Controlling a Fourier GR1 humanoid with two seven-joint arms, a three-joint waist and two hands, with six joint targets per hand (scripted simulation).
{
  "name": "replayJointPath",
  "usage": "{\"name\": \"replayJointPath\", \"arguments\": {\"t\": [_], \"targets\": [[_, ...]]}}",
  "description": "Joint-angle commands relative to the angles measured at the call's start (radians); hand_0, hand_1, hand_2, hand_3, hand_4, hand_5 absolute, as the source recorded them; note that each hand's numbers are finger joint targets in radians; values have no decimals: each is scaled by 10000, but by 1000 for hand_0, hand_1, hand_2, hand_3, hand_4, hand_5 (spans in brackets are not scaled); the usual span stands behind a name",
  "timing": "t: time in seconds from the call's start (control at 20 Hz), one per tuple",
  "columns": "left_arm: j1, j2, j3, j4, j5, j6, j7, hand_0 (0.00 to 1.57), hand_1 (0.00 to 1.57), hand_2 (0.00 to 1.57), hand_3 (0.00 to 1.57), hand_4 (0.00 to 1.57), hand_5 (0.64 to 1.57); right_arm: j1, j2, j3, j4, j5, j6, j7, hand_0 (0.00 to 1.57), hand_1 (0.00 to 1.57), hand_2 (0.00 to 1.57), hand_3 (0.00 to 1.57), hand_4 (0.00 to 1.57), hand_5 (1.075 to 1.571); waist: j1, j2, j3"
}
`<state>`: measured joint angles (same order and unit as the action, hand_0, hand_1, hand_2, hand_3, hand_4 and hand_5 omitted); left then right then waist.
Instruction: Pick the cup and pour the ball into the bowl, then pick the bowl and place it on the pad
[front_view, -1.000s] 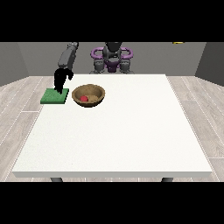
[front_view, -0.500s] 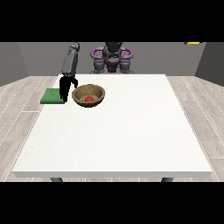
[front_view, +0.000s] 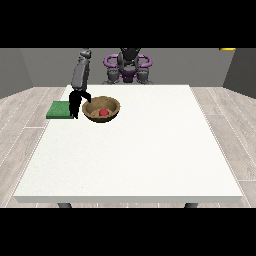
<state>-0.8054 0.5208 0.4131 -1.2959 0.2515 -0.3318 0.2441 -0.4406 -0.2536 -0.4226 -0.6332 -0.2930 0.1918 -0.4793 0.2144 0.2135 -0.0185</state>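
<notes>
A brown wooden bowl stands on the white table at the back left, with a red ball inside it. Just left of the bowl a green pad lies flat near the table's left edge. The hand at the view's left hangs between pad and bowl, fingers pointing down and spread, the thumb reaching to the bowl's left rim. It holds nothing. Part of a yellow cup shows at the view's top right edge. The hand at the view's right is out of sight.
The robot's torso stands behind the table's far edge. The grey forearm slants down from the shoulder to the hand. White table surface stretches to the right of the bowl and towards the camera.
The hand at the view's left has shifted right and slightly lower, from over the pad to the bowl's left rim. Bowl and pad have stayed put, but the ball has rolled right inside the bowl.
</notes>
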Motion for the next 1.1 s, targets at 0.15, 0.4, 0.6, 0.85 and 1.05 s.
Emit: {"name": "replayJointPath", "arguments": {"t": [0.15,0.4,0.6,0.85,1.05], "targets": [[378,-106,-112,-500,66,125,-111,0,0,0,0,1017,1538,-755,110,135,559,163,-717,255,0,0,0,0,458,1547,95,295,192],[-268,637,174,-509,595,-175,442,0,0,0,0,1022,1541,-962,545,139,698,205,-927,-428,0,0,0,0,475,1549,221,679,203],[283,703,382,-719,1001,-600,257,0,0,0,0,1023,1540,-801,99,-351,1324,35,-1865,217,0,0,0,0,615,1568,634,837,195],[11,724,455,-827,1243,-541,397,0,0,0,0,1028,1529,170,-408,30,1453,778,-2782,577,1571,1571,1571,1571,944,1471,739,1220,180],[-112,873,614,-764,1326,-494,381,0,0,0,0,1112,1519,569,-913,151,1027,914,-2951,618,1571,1571,1571,1413,922,1525,554,1315,169]]}}
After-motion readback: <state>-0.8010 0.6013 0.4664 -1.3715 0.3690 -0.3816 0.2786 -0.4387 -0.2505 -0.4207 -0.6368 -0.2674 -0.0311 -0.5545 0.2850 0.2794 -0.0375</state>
